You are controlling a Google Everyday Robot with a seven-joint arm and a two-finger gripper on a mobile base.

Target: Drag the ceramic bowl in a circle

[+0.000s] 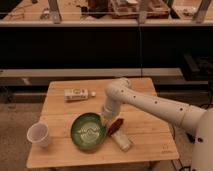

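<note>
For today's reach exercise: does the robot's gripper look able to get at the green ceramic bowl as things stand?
Probably yes: the gripper is down at the ceramic bowl, by its rim, with nothing between them.

I count one wooden table on my screen. On it I see one green ceramic bowl. There is one white paper cup. There is one small pale bottle lying on its side. I see one red-brown thing and one pale flat packet; I cannot tell what they are. I have one white arm with one gripper, and it is down at the bowl's right rim.
</note>
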